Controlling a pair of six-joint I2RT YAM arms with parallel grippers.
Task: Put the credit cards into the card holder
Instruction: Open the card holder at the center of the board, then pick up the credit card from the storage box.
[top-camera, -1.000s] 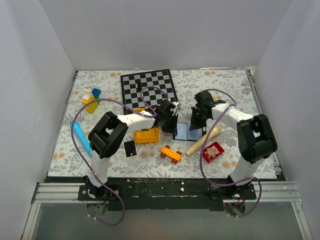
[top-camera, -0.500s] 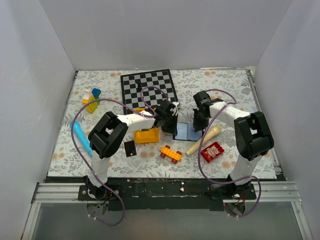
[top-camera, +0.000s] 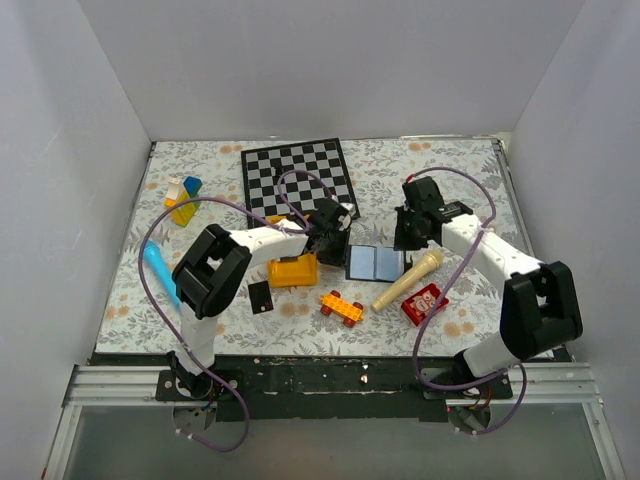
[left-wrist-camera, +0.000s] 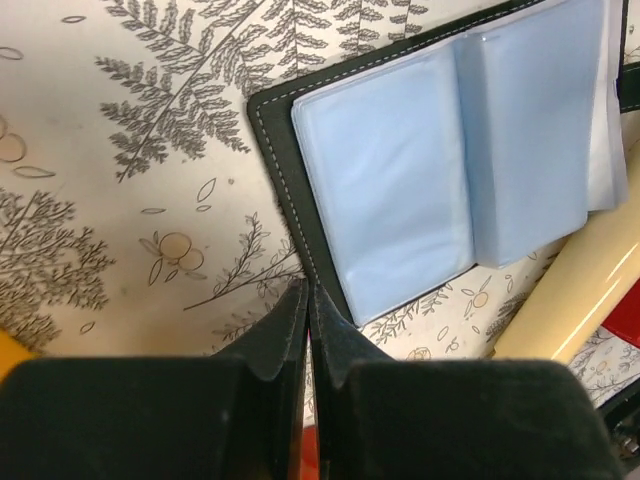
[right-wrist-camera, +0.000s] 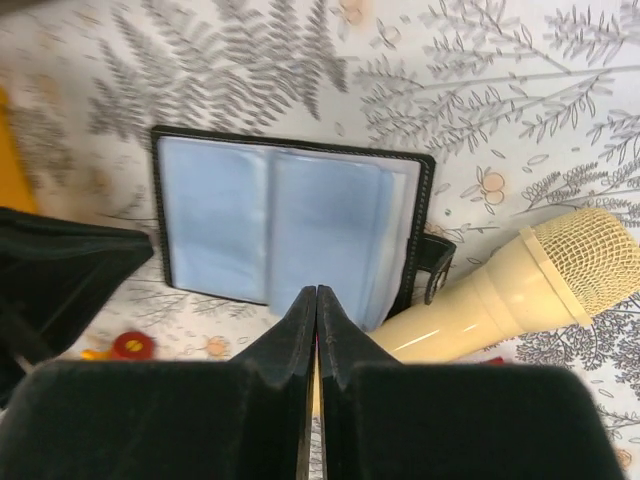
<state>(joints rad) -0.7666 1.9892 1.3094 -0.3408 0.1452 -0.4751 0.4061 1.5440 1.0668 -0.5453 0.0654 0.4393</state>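
The card holder (top-camera: 375, 262) lies open on the table, blue-grey pockets up; it also shows in the left wrist view (left-wrist-camera: 400, 180) and the right wrist view (right-wrist-camera: 290, 225). One black credit card (top-camera: 261, 296) lies flat to the left, apart from both grippers. My left gripper (top-camera: 336, 244) is shut with its tip at the holder's left edge (left-wrist-camera: 308, 292). My right gripper (top-camera: 409, 232) is shut and empty, just above the holder's right side (right-wrist-camera: 317, 292). No other card shows.
A cream microphone (top-camera: 408, 281) lies against the holder's right edge. An orange tray (top-camera: 293, 270), a toy car (top-camera: 341, 307) and a red box (top-camera: 425, 303) lie nearby. A chessboard (top-camera: 298, 172) is behind, coloured blocks (top-camera: 183, 198) and a blue tube (top-camera: 160, 275) at the left.
My right arm has swung to the right and its gripper has drawn back from the holder. The holder now lies spread open, both inner halves showing. The left gripper has hardly moved.
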